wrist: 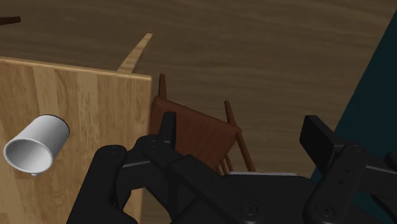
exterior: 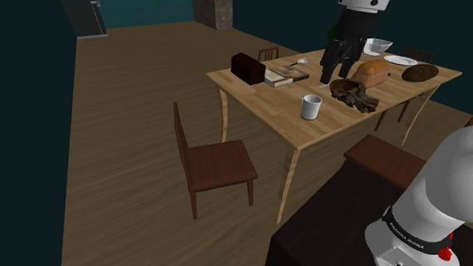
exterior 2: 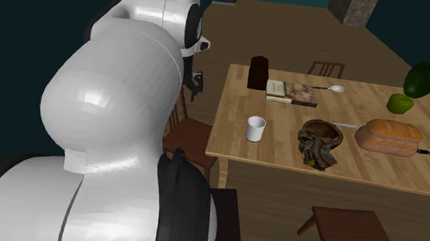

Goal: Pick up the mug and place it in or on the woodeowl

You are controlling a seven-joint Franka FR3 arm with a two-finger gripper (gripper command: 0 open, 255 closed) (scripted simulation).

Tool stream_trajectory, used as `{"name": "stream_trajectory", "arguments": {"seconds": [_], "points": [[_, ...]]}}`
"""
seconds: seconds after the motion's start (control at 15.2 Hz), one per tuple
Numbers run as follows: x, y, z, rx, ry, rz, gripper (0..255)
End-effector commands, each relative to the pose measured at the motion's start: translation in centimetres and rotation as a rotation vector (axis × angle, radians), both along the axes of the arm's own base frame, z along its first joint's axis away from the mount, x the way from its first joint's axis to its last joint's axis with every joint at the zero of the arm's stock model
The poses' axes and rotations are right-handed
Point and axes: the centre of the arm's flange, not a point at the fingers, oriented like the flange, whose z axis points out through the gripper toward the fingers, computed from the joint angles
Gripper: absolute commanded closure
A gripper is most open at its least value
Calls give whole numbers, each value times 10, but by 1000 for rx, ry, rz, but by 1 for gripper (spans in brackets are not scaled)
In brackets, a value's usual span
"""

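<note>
Black fingers of the end effector stand wide apart, gripping nothing, above a brown chair at the worktop's corner. White mug stands upright on the worktop, near the dark brown bowl.

Mug on counter, near front edge, well apart from rest. Shoulder view: bowl right of mug and a bit behind, loaf behind bowl. Book further left, box just left of book. Chair on floor, left of counter. Pincer above chair, off counter's edge.
</note>
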Motion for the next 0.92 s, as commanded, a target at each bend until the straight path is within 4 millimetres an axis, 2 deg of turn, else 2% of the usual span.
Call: {"name": "stream_trajectory", "arguments": {"seconds": [0.0, 0.86], "points": [[0, 0, 0, 0, 0, 0, 0], [78, -101, -103, -59, -13, -4, 0]]}}
